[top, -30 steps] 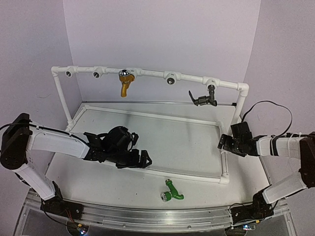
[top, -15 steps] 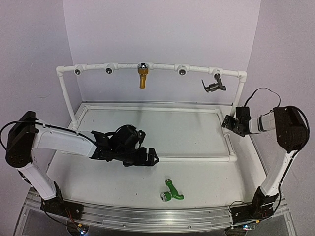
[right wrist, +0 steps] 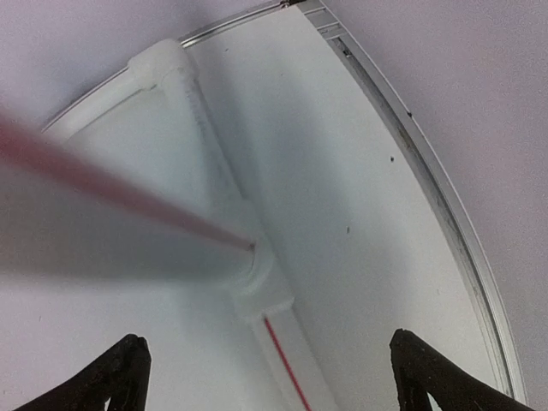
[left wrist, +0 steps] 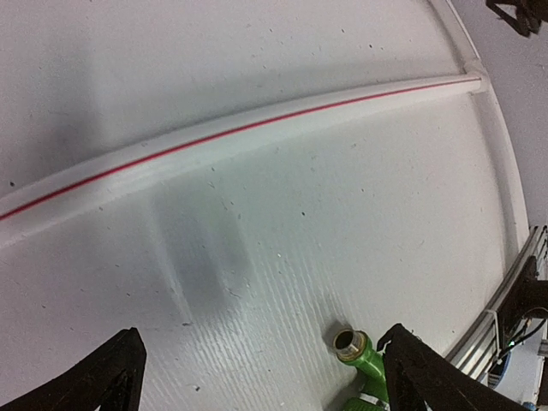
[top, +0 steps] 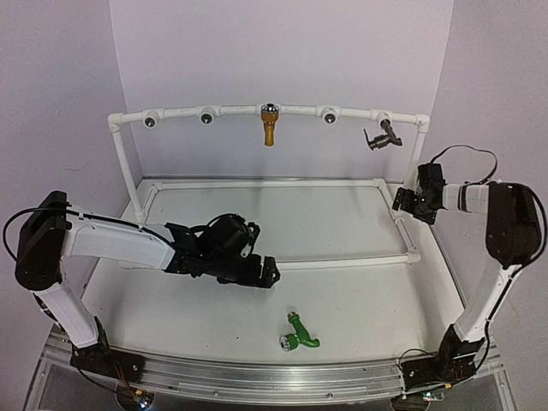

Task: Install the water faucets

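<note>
The green faucet [top: 300, 336] lies on the table near the front edge; in the left wrist view [left wrist: 364, 364] its brass-rimmed mouth shows beside my right finger [left wrist: 419, 377]. The mustard-yellow faucet [top: 269, 125] hangs from the middle of the white pipe frame's top bar [top: 180, 114]. The dark grey faucet [top: 382, 135] hangs near the bar's right end. My left gripper [top: 262, 275] is open and empty, above and left of the green faucet. My right gripper [top: 409, 204] is open at the frame's right post, with the base pipe joint [right wrist: 257, 282] between its jaws.
Three round silver-centred sockets [top: 206, 118] on the top bar hold nothing. The frame's front base pipe [left wrist: 240, 137], marked with a red line, runs across the table behind the green faucet. A metal rail [top: 257, 377] edges the table front. Purple walls stand close behind and at both sides.
The pipe frame has swung round to the right and back. My right gripper has moved back with its right post. My left gripper has moved right, closer to the green faucet.
</note>
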### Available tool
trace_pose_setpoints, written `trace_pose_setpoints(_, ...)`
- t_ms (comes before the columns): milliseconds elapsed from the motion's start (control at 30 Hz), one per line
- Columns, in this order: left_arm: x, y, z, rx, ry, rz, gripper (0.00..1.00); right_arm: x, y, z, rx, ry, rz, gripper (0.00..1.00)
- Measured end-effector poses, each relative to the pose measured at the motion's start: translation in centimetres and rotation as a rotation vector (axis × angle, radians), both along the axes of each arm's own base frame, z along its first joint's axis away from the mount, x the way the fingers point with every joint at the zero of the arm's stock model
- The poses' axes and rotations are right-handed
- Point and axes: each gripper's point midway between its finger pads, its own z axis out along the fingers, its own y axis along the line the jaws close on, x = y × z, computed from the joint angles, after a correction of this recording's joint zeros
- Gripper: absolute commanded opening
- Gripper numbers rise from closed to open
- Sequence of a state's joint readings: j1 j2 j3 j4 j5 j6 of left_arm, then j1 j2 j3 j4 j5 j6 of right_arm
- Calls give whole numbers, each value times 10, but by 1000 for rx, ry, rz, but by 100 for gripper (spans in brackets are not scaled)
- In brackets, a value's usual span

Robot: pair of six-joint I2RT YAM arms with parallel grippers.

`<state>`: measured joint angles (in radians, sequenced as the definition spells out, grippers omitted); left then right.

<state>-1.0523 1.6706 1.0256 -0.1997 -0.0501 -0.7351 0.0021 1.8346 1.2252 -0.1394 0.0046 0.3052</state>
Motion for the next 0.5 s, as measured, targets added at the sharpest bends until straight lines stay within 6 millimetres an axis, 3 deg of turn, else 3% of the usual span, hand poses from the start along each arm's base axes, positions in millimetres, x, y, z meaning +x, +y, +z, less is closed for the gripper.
trace_pose_setpoints(67, 16, 7, 5, 1, -16, 26, 100, -33, 39, 20, 1, -10, 94, 98)
trace_pose_setpoints(167, 40, 21, 13, 1, -42, 77, 100, -85, 138, 45, 69, -42, 367, 98)
trace_pose_setpoints(233, 49, 29, 16, 7, -58, 106, 100, -124, 201, 42, 123, -21, 559, 98)
trace_pose_setpoints(300, 55, 35, 19, 16, -78, 130, 100, -176, 255, 24, 167, 58, 739, 98)
trace_pose_setpoints(433, 60, 42, 30, 17, -114, 173, 100, -268, 303, -18, 157, 263, 933, 94)
trace_pose_setpoints(500, 60, 45, 35, 6, -122, 190, 100, -300, 318, -26, 140, 313, 1001, 94)
